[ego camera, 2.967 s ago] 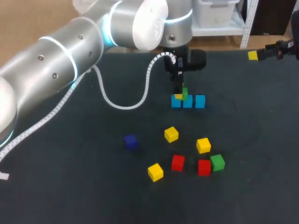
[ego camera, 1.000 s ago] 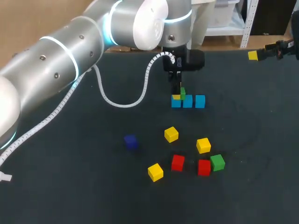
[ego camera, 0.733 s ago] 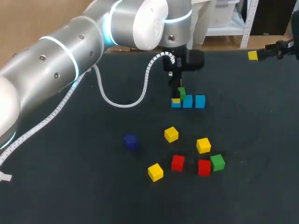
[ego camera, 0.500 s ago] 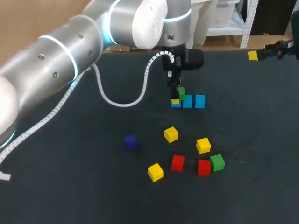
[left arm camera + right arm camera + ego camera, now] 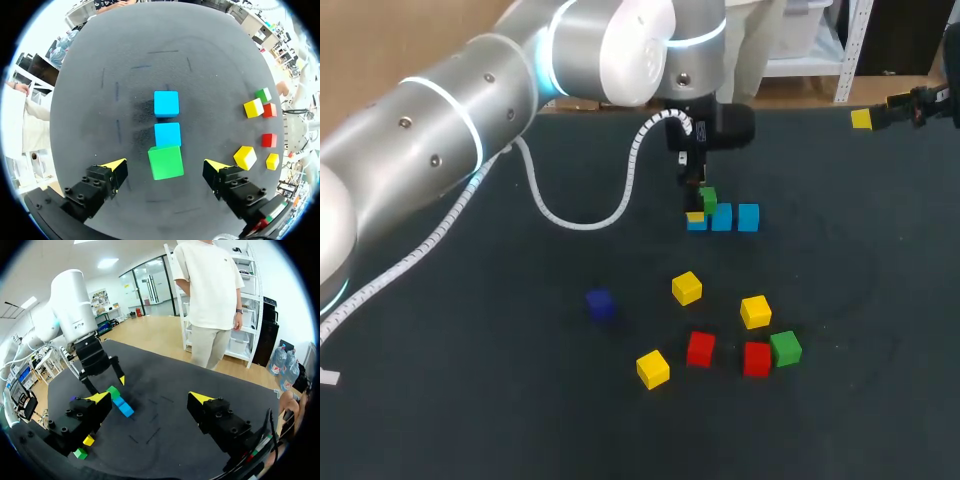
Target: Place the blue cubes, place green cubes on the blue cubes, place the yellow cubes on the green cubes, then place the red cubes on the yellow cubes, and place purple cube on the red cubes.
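Lying loose: yellow cubes [image 5: 687,288], red cubes [image 5: 700,349]

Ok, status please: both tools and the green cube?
Left tool open, above green cube. Cube sits on end of blue cubes row. Right tool open, empty. Nothing blocking.

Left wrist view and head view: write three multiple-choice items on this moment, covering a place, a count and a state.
1. Where is the stacked green cube?
A on the row of blue cubes
B beside them
C far from them

2. How many yellow cubes are unstacked?
A two
B three
C four

3. The left gripper is:
A shut on the stacked green cube
B open around it
C shut on nothing

Answers:
1 A: it sits on the row's end.
2 B: the head view shows three.
3 B: gaps show between each finger and the cube.
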Tool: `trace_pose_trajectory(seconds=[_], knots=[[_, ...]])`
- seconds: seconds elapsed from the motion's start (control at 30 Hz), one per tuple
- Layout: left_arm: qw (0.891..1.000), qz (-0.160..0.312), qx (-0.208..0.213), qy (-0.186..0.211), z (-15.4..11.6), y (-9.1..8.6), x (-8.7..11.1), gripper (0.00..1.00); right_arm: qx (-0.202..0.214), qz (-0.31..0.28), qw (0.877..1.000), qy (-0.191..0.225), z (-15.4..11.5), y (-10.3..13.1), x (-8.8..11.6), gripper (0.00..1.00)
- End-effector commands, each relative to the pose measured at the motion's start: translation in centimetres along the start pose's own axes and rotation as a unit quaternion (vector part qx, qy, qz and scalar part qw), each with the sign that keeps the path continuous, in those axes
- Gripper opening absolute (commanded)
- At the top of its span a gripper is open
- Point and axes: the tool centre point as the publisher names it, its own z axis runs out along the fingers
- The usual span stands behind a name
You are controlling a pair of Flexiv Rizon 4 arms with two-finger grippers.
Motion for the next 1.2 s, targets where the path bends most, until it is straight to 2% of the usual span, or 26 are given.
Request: trace_pose_trajectory(seconds=[0.03, 1.2], knots=[[1.000, -0.003, -0.005, 0.001, -0.02, 0.04, 0.05, 1.00, -0.002, -0.001, 1.000, -0.002, 0.04, -0.07, 0.04, 1.00], [0.999, -0.020, -0.045, 0.017, -0.35, 0.08, 0.33, 1.00, -0.002, -0.001, 1.000, -0.002, 0.04, -0.07, 0.04, 1.00]])
